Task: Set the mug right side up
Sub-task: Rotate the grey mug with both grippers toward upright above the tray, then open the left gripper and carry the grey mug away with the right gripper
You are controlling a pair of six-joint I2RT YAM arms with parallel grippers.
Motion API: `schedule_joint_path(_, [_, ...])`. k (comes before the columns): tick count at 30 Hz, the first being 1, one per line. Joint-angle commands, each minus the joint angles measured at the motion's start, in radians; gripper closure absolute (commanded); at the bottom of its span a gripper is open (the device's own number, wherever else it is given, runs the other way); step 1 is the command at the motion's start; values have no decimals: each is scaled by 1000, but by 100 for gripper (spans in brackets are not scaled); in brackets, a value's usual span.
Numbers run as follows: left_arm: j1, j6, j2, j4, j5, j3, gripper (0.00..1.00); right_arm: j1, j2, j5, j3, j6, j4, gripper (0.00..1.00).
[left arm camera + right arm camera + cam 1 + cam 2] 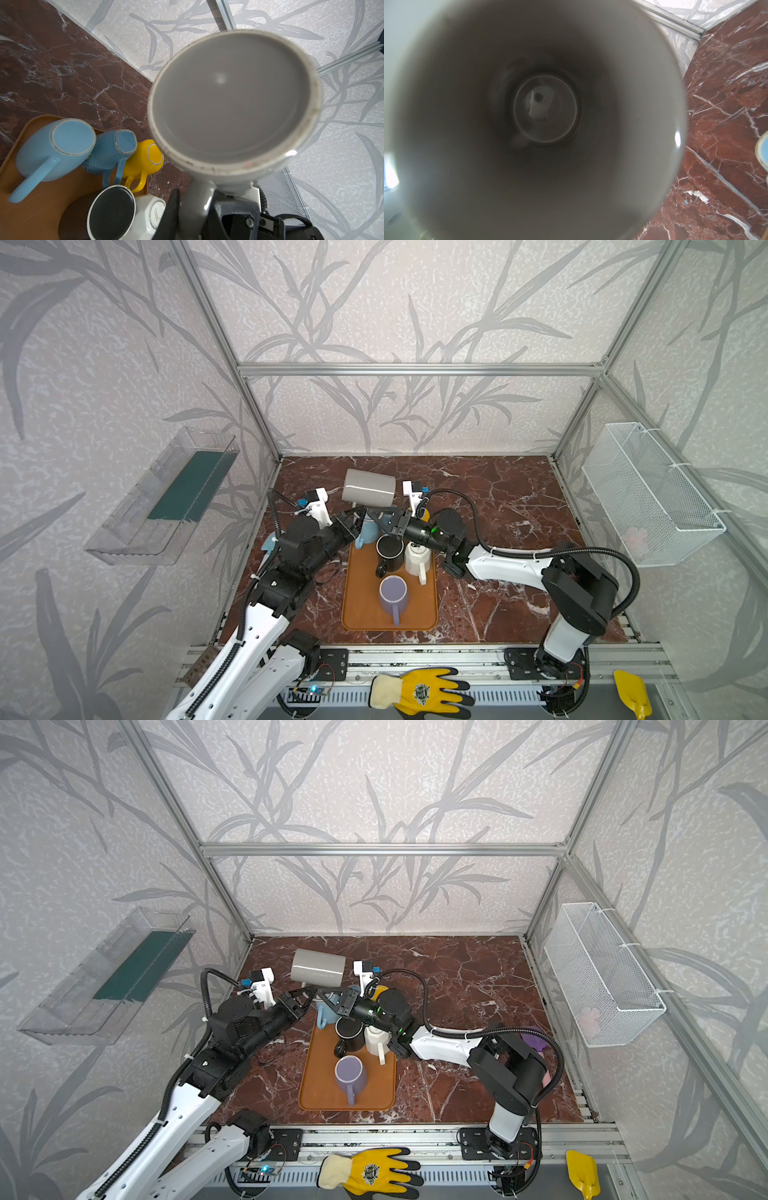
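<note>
While grey mug (pixel 369 488) hangs sideways above tray (pixel 357 614), left gripper (pixel 360 513) clamps handle (pixel 197 199), right gripper (pixel 375 517) closed alongside; uprighting unfinished.

Both top views are seen brightly and evenly lit, with diffuse light thrown from overhead. Only soft shadows are cast on the desk (pixel 511 506) beneath the arms. The posts of the aluminium frame (pixel 419 369) are splayed toward the corners by the wide lens. A pale sheen is caught along the grey mug (pixel 369 488). In the left wrist view its base is rendered soft and out of focus, and a small white glint is picked up at the middle. The light blue mug (pixel 56 145) behind it is rendered sharp. In the right wrist view the mug's interior is shown dim and blurred, a blown-out patch is noted at one edge, and the marble beside it is drawn crisp.
</note>
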Motion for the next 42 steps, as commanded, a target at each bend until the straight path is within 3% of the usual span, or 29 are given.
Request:
schedule_joint_path(1, [-7, 31, -12, -7, 32, 8, 100, 1, -56, -28, 4, -30, 110, 100])
schedule_joint_path(7, [-7, 83, -25, -100, -34, 37, 66, -7, -115, -46, 3, -108, -16, 100])
schedule_joint_path(11, [-6, 116, -21, -173, -79, 64, 52, -9, -183, -37, 12, -215, -195, 100])
schedule_joint_path(25, [-7, 216, 32, -404, -145, 172, 49, -33, -395, 104, 69, -539, -873, 100])
schedule_joint_path(33, [-9, 313, 97, -356, -67, 171, 49, -111, -432, 165, 86, -676, -1076, 100])
schedule_joint_path(42, [-10, 300, 104, -286, -58, 124, 51, -219, -473, 287, 176, -815, -1343, 100])
